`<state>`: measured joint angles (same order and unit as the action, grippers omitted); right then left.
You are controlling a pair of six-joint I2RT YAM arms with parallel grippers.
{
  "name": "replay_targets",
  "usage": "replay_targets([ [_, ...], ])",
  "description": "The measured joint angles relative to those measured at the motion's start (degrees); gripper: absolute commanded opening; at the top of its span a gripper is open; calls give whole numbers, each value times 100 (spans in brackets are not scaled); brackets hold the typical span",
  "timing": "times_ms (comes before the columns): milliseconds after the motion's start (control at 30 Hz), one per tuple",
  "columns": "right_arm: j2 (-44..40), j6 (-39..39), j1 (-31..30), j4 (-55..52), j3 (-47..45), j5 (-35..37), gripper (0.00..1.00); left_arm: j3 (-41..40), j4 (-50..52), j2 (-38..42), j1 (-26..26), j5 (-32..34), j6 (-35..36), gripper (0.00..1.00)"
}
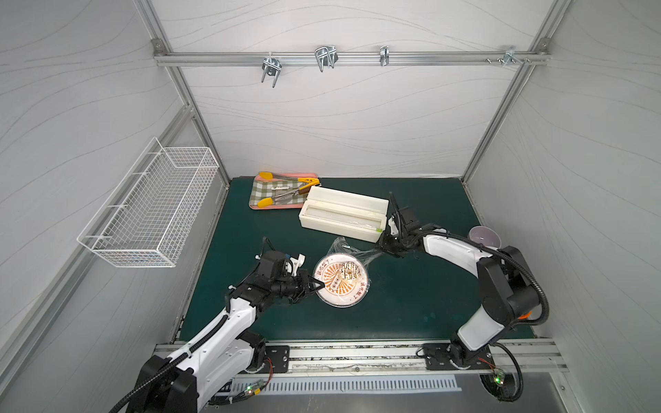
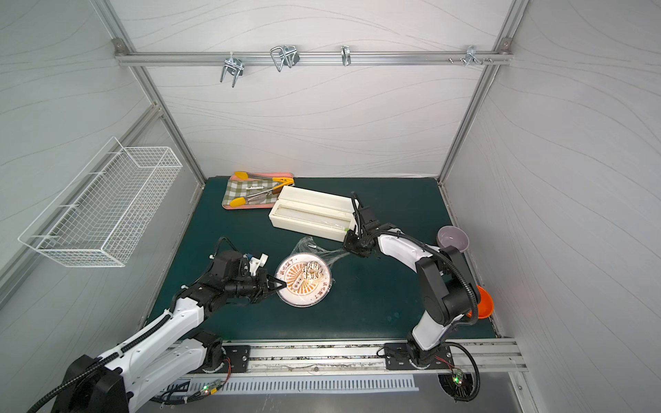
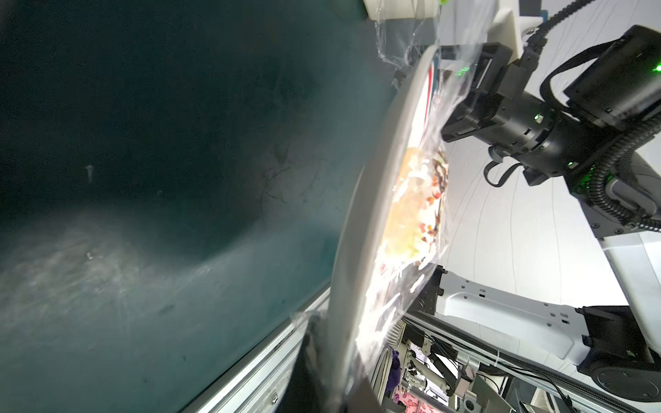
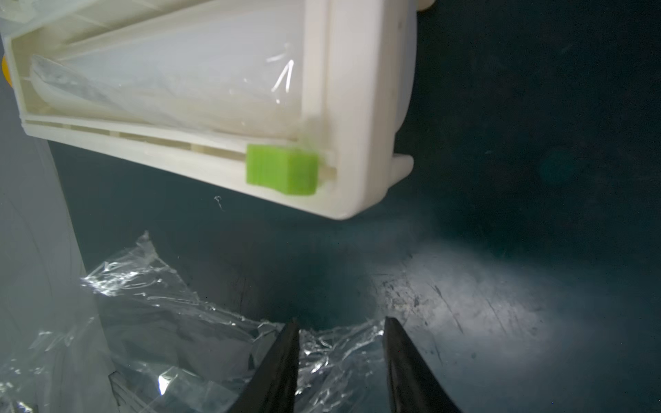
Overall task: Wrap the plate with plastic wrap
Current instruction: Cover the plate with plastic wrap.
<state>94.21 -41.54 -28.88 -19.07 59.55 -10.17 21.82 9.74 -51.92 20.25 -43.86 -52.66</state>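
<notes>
The plate (image 1: pixel 339 284) (image 2: pixel 304 282), white with an orange sunburst and a small food piece (image 1: pixel 348 270), sits mid-mat in both top views. My left gripper (image 1: pixel 318 286) (image 2: pixel 282 285) is shut on its left rim. The left wrist view shows the plate (image 3: pixel 372 186) edge-on between the jaws of that gripper (image 3: pixel 336 375), with film over the food. The plastic wrap (image 1: pixel 344 246) (image 2: pixel 308 245) covers the plate and bunches toward the far right. My right gripper (image 1: pixel 380 246) (image 2: pixel 346 244) is there, with its fingers apart. In the right wrist view, crinkled wrap (image 4: pixel 161 307) lies between the jaws of this gripper (image 4: pixel 339 323).
The cream dispenser box (image 1: pixel 343 212) (image 4: pixel 350 107) lies just behind the right gripper, with a green slider (image 4: pixel 282 170). At the back left is a pink tray with tongs (image 1: pixel 282 193). A lilac bowl (image 1: pixel 484 236) and an orange bowl (image 2: pixel 483 302) stand at the right edge. A wire basket (image 1: pixel 150 207) hangs on the left wall.
</notes>
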Motion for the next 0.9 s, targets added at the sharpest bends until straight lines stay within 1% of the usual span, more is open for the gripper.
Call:
replay_targets([
  [267, -122, 225, 63, -273, 345, 391, 46, 0, 92, 0, 0, -2, 44, 0],
  [433, 92, 396, 59, -302, 487, 503, 44, 0, 87, 44, -2, -33, 7, 0],
  [600, -35, 544, -136, -164, 37, 455, 44, 24, 76, 195, -20, -79, -103, 0],
  [700, -385, 643, -151, -17, -461, 238, 46, 125, 76, 192, -59, -120, -184, 0],
  [800, -970, 898, 197, 98, -997, 79, 52, 319, 96, 184, -205, -251, -262, 0],
  [900, -1652, 1438, 649, 380, -1449, 22, 58, 741, 339, 103, -352, -372, -236, 0],
])
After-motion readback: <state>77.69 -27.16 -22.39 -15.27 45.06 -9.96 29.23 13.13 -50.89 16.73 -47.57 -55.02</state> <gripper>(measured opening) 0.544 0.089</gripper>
